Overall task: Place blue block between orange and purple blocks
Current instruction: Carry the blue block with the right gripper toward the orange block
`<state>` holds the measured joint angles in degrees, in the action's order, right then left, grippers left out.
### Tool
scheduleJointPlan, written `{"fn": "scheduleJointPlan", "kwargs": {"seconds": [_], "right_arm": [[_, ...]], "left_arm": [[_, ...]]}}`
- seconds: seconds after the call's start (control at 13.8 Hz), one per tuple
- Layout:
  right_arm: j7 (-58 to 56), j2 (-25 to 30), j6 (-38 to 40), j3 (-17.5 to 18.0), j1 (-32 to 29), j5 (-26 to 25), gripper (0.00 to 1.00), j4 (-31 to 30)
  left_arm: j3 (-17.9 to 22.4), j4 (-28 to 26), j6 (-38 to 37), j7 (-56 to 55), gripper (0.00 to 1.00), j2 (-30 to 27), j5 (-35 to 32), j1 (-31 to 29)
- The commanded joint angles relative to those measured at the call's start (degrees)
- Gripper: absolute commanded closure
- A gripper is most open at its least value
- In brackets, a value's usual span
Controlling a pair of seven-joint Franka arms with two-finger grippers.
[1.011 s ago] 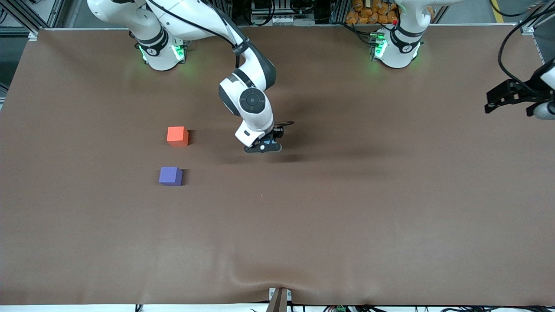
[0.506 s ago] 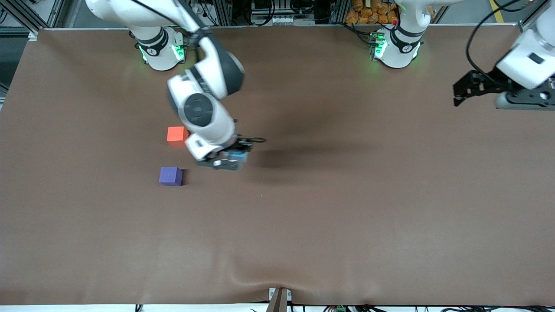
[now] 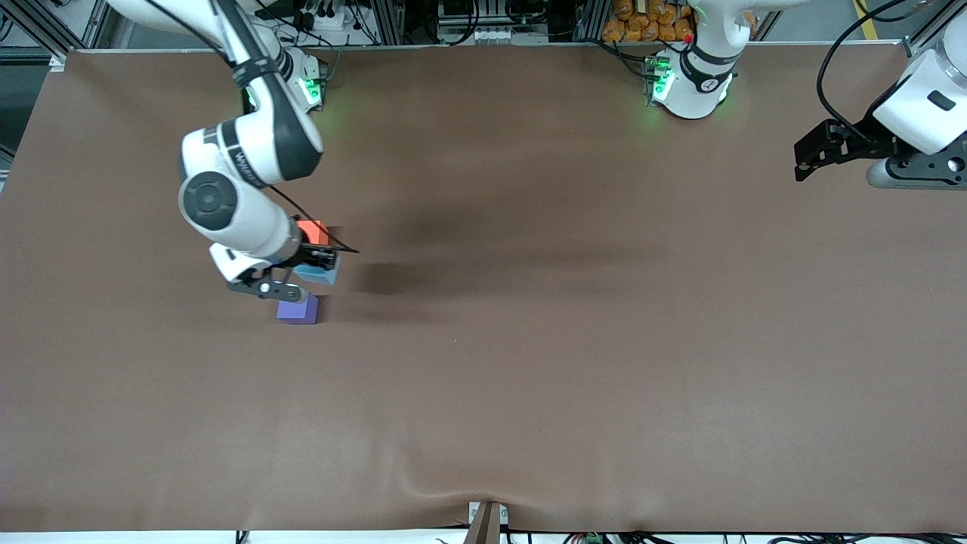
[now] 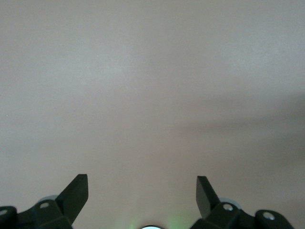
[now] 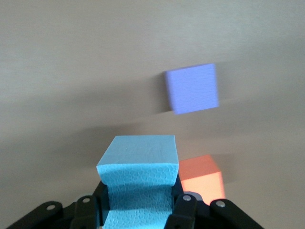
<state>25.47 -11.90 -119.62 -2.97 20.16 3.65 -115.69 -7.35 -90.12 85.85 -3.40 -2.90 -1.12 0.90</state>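
My right gripper [image 3: 306, 270] is shut on the blue block [image 3: 320, 273] and holds it in the air over the gap between the orange block [image 3: 313, 230] and the purple block [image 3: 298, 310]. The right arm hides part of the orange block. In the right wrist view the blue block [image 5: 138, 167] sits between the jaws, with the purple block [image 5: 192, 88] and the orange block [image 5: 202, 179] on the table below. My left gripper [image 3: 807, 155] waits open in the air at the left arm's end of the table; the left wrist view shows its open, empty fingers [image 4: 74, 193] over bare cloth.
A brown cloth [image 3: 529, 363] covers the whole table. A small clamp [image 3: 486, 521] sits at the table edge nearest the front camera. Equipment and cables stand past the edge at the robots' bases.
My right gripper has carried the blue block from the table's middle toward the right arm's end, to over the gap between the orange and purple blocks. The left gripper has shifted a little at its end.
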Motion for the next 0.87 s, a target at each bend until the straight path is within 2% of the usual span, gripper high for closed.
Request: {"fn": "scheduleJointPlan", "kwargs": {"seconds": [0.0, 0.43, 0.79], "right_arm": [[-4.6, 4.3, -3.8, 1.0, -4.2, -0.7, 1.0, -7.7], [-10.4, 3.4, -7.4, 1.1, -8.3, -0.6, 1.0, -9.9], [-14.0, 1.6, -9.6, 1.2, -7.8, 0.0, 1.0, -10.9]], "left_arm": [[0.8, 0.1, -1.0, -0.4, 0.0, -1.1, 0.4, 1.5], [1.1, 0.2, -0.5, -0.2, 0.0, -0.4, 0.9, 1.0], [1.1, 0.0, -1.0, 2.2, 0.0, -0.6, 0.8, 1.0]]}}
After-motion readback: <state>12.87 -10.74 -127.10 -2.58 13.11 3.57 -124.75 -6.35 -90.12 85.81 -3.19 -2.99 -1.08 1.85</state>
